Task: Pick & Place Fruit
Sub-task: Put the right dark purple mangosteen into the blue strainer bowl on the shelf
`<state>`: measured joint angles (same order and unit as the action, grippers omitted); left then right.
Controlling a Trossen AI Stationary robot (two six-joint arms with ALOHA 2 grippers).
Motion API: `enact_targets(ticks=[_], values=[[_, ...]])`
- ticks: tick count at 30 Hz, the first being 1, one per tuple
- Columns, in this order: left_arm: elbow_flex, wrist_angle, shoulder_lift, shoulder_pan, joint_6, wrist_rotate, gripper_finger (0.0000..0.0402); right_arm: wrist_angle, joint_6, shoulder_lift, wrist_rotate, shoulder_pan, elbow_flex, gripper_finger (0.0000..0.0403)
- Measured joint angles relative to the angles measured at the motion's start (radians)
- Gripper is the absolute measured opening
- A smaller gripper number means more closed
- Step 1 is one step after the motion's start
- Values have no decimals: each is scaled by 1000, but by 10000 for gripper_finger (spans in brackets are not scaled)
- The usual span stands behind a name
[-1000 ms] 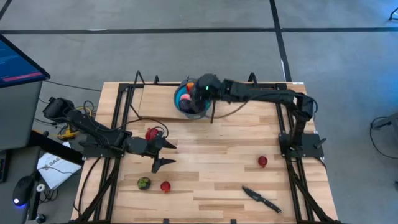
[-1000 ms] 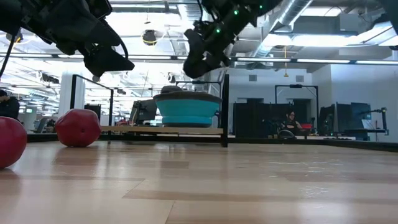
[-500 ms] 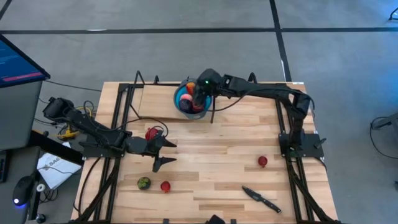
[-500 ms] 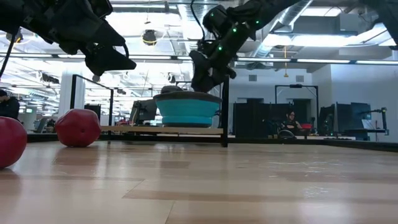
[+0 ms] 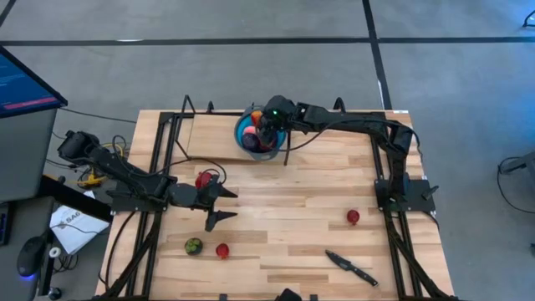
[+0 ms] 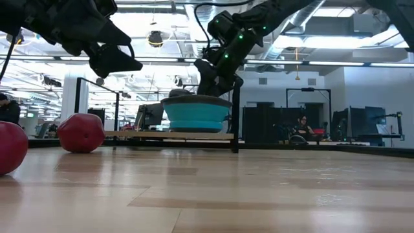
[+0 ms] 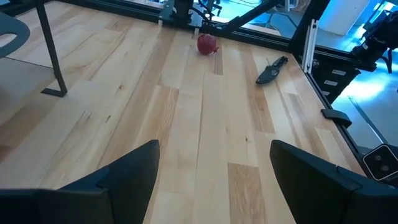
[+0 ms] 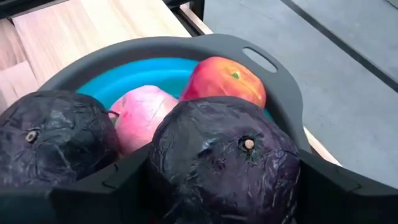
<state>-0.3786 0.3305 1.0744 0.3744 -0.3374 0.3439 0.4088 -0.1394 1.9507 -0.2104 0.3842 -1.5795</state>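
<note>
A blue bowl with a grey rim point(image 5: 242, 134) stands at the table's far edge. It holds a dark purple fruit point(image 8: 53, 137), a pink one point(image 8: 146, 115) and an orange-red one point(image 8: 224, 81). My right gripper point(image 5: 266, 130) is down at the bowl's rim, opening around a second dark purple fruit point(image 8: 227, 155). My left gripper point(image 5: 221, 205) hovers open and empty at the table's left. On the table lie a red fruit point(image 5: 203, 180) beside it, a greenish fruit point(image 5: 193, 246), and two more red ones point(image 5: 222, 250) point(image 5: 353, 217). My right gripper is letting go of the dark purple fruit between its two fingers. The fingers come slanting down from the table's right. The fruit sits level with the other fruit in the bowl; I cannot tell whether it rests on them.
A black-handled knife point(image 5: 351, 266) lies near the table's front right. Black frame posts point(image 6: 234, 116) stand beside the bowl and along the table's left and right sides. Bare wood lies in the middle point(image 5: 292, 201).
My right gripper has gone down and slightly toward the table's far right, from above the bowl to its rim, carrying the dark purple fruit in among the others.
</note>
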Motion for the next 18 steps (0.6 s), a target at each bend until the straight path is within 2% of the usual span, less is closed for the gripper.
enact_targets(ticks=[11, 18], values=[[0, 5, 0, 0, 0, 0, 298, 4, 0, 0, 0, -1, -3, 360], [0, 5, -22, 0, -5, 0, 298, 138, 12, 0, -2, -11, -140, 367]])
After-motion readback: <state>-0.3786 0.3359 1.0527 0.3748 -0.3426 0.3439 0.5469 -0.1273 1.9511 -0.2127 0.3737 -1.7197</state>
